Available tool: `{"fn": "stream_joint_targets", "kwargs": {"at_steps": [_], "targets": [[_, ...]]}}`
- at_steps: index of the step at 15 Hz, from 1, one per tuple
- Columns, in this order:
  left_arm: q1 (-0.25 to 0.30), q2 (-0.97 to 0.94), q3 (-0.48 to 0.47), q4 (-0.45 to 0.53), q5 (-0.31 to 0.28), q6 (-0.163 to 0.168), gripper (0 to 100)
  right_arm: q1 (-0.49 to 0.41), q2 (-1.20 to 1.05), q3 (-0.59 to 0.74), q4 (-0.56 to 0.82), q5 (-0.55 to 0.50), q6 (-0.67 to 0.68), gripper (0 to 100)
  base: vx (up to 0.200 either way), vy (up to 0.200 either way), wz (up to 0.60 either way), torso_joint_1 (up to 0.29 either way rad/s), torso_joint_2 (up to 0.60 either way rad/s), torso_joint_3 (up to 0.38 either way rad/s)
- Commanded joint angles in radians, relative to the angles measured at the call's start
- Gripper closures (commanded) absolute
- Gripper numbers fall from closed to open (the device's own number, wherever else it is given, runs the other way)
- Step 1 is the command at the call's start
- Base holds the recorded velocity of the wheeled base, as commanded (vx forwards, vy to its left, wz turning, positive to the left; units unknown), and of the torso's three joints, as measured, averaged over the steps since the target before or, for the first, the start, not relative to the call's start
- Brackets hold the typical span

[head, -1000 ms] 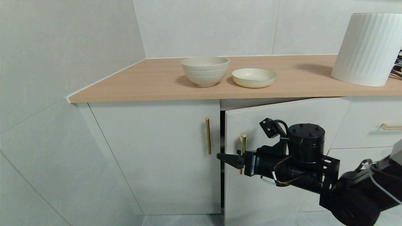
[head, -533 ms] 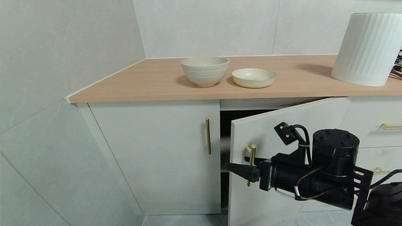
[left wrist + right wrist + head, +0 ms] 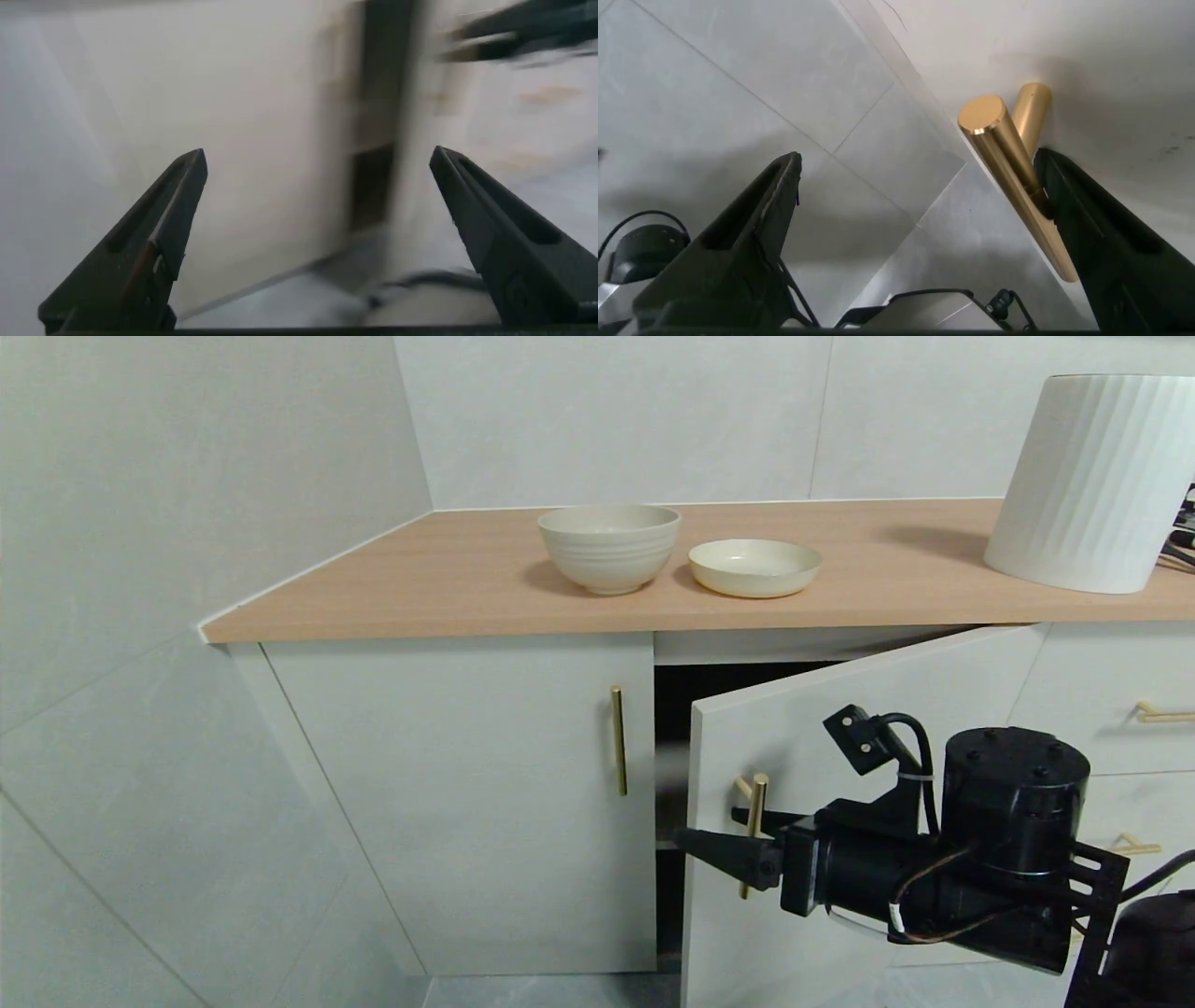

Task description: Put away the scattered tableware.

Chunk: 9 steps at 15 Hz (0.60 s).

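A beige ribbed bowl and a shallow cream plate stand side by side on the wooden counter. Below them, the right cabinet door stands partly open, showing a dark gap. My right gripper is open at that door's gold handle, one finger in front of the bar and one behind it. The right wrist view shows the handle against one finger. My left gripper is open and holds nothing, facing the cabinet front and the dark door gap.
A tall white ribbed container stands on the counter at the right. The left cabinet door is closed, with its own gold handle. Drawers with gold handles lie to the right. A tiled wall closes off the left.
The right cabinet door has swung further open, widening the dark gap. My right gripper has moved right together with the handle.
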Motion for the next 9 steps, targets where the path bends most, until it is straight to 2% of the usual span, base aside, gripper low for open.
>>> {"fn": "stream_joint_targets", "kwargs": {"at_steps": [1, 2, 3, 4, 5, 6, 9], "targets": [[-0.005, 0.389, -0.238, 0.024, -0.149, -0.003, 0, 0.002, -0.007, 0.01, -0.013, 0.003, 0.001, 0, 0.0, 0.0, 0.0, 0.0, 0.0, 0.0], [-0.008, 0.559, -0.318, -0.004, -0.16, 0.001, 0, 0.003, -0.007, 0.01, -0.023, 0.003, -0.001, 0, 0.0, 0.0, 0.0, 0.0, 0.0, 0.0], [-0.034, 0.703, -0.366, -0.059, -0.174, 0.004, 0, 0.006, -0.008, 0.013, -0.023, 0.003, -0.003, 0, 0.0, 0.0, 0.0, 0.0, 0.0, 0.0], [-0.044, 0.754, -0.373, -0.085, -0.177, 0.003, 0, 0.006, -0.008, 0.013, -0.023, 0.003, -0.003, 0, 0.0, 0.0, 0.0, 0.0, 0.0, 0.0], [-0.083, 0.903, -0.373, -0.194, -0.177, 0.003, 0, 0.01, -0.008, 0.013, -0.023, 0.003, -0.003, 0, 0.0, 0.0, 0.0, 0.0, 0.0, 0.0], [-0.104, 0.995, -0.367, -0.254, -0.177, -0.002, 0, 0.022, -0.01, 0.012, -0.024, 0.003, -0.003, 0, 0.0, 0.0, 0.0, 0.0, 0.0, 0.0], [-0.179, 1.15, -0.329, -0.338, -0.175, -0.003, 0, 0.023, -0.016, 0.013, -0.024, 0.003, -0.003, 0, 0.0, 0.0, 0.0, 0.0, 0.0, 0.0]]}}
